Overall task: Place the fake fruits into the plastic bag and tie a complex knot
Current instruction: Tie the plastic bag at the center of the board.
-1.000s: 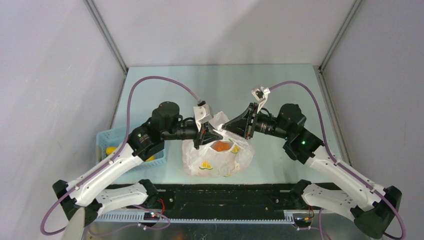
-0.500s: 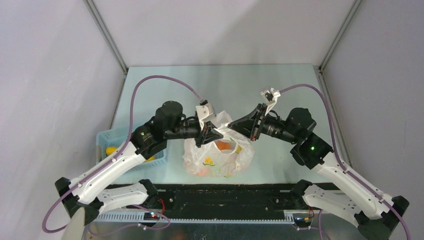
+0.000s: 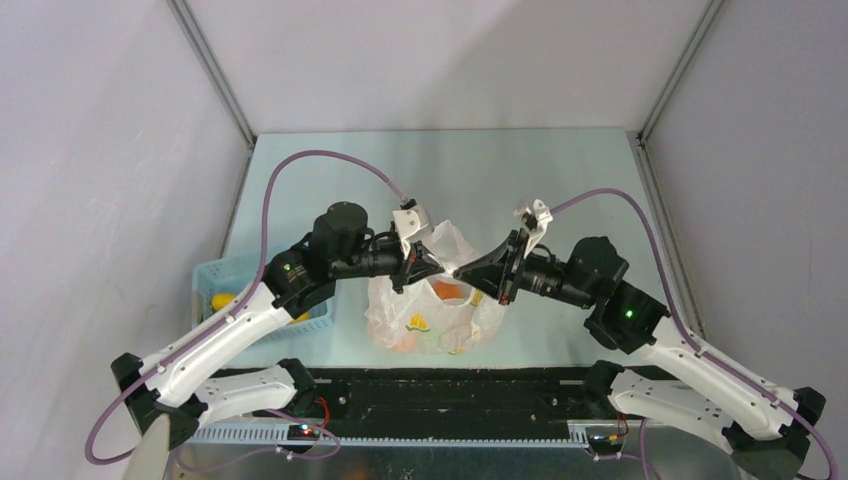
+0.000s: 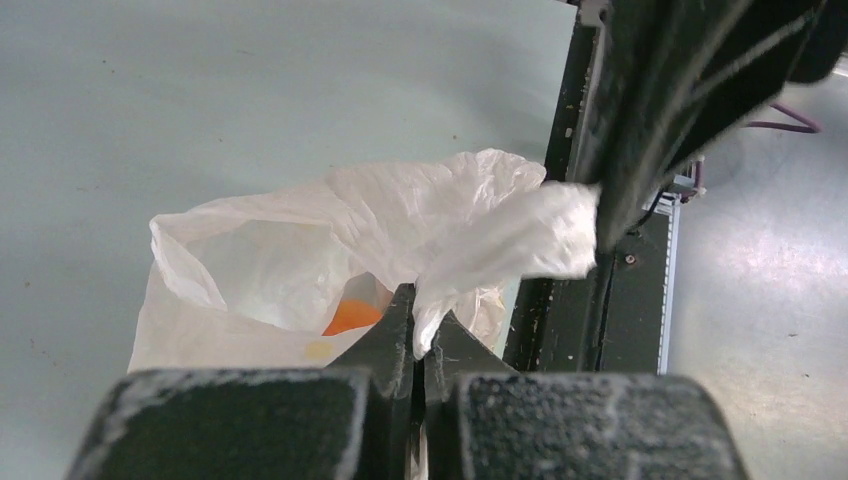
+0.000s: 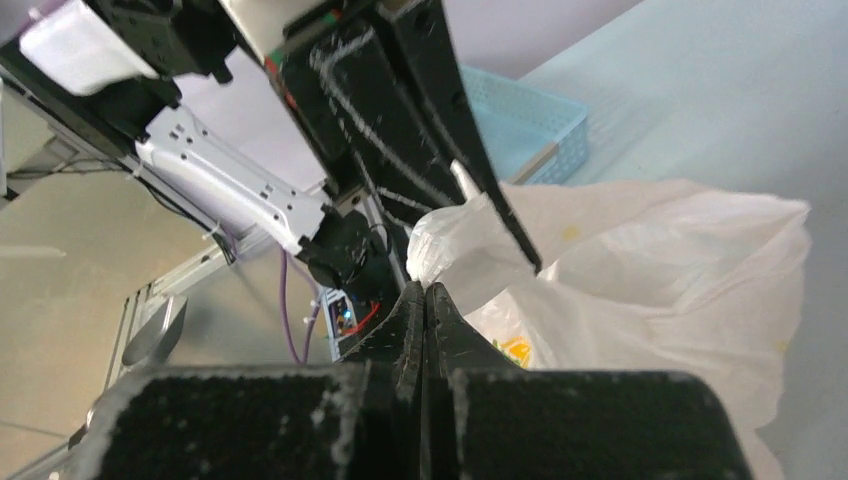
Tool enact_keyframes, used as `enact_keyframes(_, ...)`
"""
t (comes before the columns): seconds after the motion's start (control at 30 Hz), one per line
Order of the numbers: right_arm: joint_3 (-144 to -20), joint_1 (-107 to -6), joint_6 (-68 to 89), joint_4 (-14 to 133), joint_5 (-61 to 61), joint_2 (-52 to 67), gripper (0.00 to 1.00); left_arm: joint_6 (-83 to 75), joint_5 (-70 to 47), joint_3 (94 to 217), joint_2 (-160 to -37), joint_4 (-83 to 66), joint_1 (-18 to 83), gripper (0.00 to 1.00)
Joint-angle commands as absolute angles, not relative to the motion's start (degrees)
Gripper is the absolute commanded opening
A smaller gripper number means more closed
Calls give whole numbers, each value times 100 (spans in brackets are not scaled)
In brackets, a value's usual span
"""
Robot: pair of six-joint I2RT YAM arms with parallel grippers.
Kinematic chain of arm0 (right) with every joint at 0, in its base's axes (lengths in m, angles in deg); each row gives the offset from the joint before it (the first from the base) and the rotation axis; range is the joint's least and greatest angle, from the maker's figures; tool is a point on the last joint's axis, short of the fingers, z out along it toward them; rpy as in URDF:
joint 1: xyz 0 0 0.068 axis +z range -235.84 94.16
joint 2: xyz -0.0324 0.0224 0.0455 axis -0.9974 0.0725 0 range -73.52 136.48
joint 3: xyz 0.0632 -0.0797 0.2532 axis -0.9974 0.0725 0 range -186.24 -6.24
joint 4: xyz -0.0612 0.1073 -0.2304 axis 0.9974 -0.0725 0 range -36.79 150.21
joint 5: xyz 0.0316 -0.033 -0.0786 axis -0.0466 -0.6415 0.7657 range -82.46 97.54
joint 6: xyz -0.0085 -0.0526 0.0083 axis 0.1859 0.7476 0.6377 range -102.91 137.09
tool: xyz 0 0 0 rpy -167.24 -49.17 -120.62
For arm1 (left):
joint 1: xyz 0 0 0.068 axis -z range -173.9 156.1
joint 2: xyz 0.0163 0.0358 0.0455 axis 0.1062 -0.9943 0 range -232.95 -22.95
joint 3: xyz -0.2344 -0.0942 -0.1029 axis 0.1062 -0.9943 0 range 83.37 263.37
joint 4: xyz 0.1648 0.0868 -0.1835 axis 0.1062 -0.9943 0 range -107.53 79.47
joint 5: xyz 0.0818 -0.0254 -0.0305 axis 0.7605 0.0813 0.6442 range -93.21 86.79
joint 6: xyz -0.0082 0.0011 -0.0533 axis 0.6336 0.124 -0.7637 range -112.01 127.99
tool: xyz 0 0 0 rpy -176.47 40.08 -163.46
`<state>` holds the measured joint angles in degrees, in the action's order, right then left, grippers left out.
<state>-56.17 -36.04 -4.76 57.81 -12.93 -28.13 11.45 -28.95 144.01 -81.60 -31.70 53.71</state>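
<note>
Now the left tool [image 4: 418, 300] is pinching a white handle strip of the plastic bag [image 3: 430, 325] tightly, and the right tool [image 5: 425, 290] is clamping that strip's far end, with the tips nearly meeting above the bag's mouth. The bag is sitting on the worktop [image 3: 430, 170] near a blue basket [image 3: 232, 272] — at least 2 orange fruits are showing inside.

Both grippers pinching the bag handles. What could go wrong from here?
1. The left gripper and right gripper clamp one thin handle strip close together; pulling could tear it or slip it free.
2. Their fingertips nearly touch, so looping risks a collision.
3. A yellow item sits in the basket; knotting now may leave a fruit out.
</note>
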Motion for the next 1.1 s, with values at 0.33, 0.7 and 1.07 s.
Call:
enact_keyframes(0.33,-4241,-2178,-251,7151,667,-2682,0,656,-2289,14014,-7831,-3056,5258,0)
enact_keyframes(0.7,-3983,-2110,-311,7736,846,-2310,0,435,-2039,13645,-7466,-3075,5215,6)
enact_keyframes(1.07,-4336,-2119,54,7690,1398,-2975,0,554,-2131,13544,-7426,-3372,5210,6)
